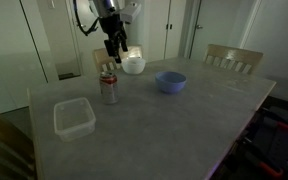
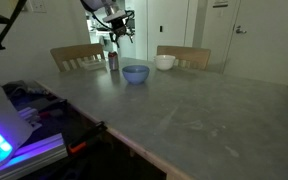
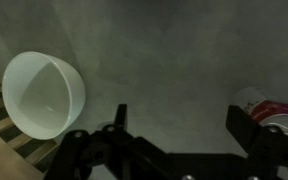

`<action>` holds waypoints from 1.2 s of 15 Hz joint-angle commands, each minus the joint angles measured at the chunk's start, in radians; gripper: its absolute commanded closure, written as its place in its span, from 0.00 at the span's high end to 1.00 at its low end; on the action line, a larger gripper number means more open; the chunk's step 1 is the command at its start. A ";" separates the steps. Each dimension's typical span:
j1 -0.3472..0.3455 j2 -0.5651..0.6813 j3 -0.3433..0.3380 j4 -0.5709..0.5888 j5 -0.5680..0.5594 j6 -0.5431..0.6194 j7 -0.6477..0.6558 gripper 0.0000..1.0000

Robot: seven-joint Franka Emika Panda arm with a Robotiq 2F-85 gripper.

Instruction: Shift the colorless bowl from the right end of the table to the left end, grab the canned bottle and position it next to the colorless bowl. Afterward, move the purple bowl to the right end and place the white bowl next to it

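The colorless bowl (image 1: 73, 118), a clear squarish container with rounded corners, sits upright and empty near one end of the grey surface (image 1: 174, 135). Just beyond it the canned bottle (image 1: 108, 88) stands upright, silver with red markings. The purple bowl (image 1: 170, 82), round and blue-purple, rests open side up farther along. The white bowl (image 1: 134, 65), small and round, sits empty near the far edge, apart from both.
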 commanded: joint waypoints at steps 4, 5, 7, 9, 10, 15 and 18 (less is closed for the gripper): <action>-0.054 -0.031 -0.020 -0.005 0.067 -0.083 0.123 1.00; -0.067 -0.035 -0.022 -0.009 0.086 -0.092 0.141 1.00; -0.094 -0.039 -0.029 -0.014 0.128 -0.110 0.181 1.00; -0.122 -0.041 -0.033 -0.021 0.177 -0.121 0.212 1.00; -0.136 -0.043 -0.035 -0.026 0.201 -0.125 0.226 1.00; -0.213 -0.082 -0.045 -0.095 0.330 -0.101 0.297 1.00; -0.250 -0.127 -0.059 -0.174 0.381 -0.076 0.331 1.00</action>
